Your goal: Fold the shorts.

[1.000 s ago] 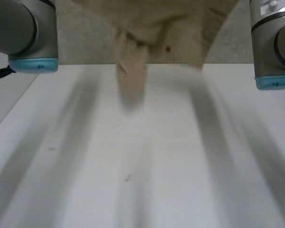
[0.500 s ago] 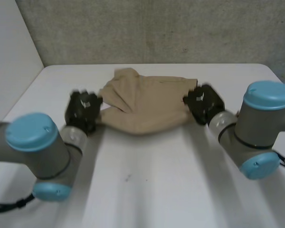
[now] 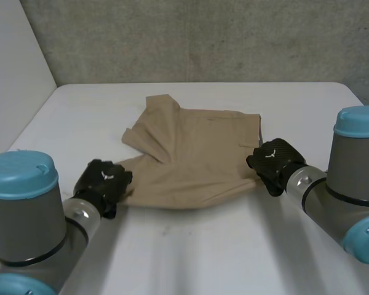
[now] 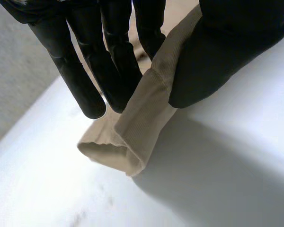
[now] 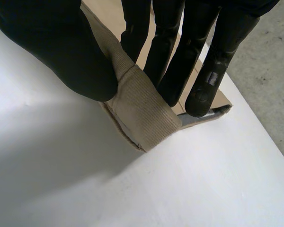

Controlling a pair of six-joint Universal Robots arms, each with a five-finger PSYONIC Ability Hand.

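Note:
The tan shorts (image 3: 197, 160) lie on the white table (image 3: 221, 252), mostly spread flat, with one part folded over at the far left. My left hand (image 3: 101, 181) is at the shorts' near left corner. In the left wrist view its thumb (image 4: 217, 52) and straight fingers (image 4: 87, 75) pinch a hemmed edge of the cloth (image 4: 144, 118). At the shorts' right edge is my right hand (image 3: 273, 161). In the right wrist view its thumb (image 5: 57, 47) and fingers (image 5: 173, 56) pinch a doubled band of cloth (image 5: 142, 113).
A grey wall (image 3: 203, 37) rises behind the table's far edge. The table's left edge (image 3: 34, 120) runs beside a pale wall. Bare tabletop lies between my arms toward the front.
A second ago the shorts hung high in the air. They have come down onto the table, and both hands have drawn toward me, stretching the cloth flatter and wider.

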